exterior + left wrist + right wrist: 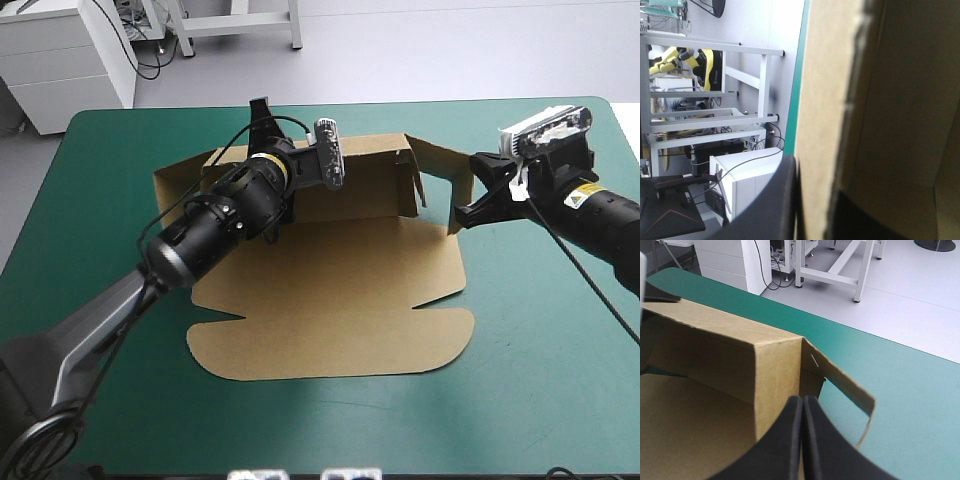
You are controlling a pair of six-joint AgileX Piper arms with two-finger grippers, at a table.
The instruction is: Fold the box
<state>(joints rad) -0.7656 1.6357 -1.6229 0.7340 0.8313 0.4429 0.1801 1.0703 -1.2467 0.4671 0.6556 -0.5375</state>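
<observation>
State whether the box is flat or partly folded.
Partly folded: the box has its far wall standing upright, while the near flaps lie flat.

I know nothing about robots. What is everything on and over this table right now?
box: one, brown, mid-table; front panels lie flat, back wall and right side flap are raised.
table cover: one, teal-green, under the box.
left end effector: one, black, at the far side of the box, clamped on the raised back wall.
right end effector: one, black, at the box's far right corner, shut and empty beside the raised side flap.
</observation>
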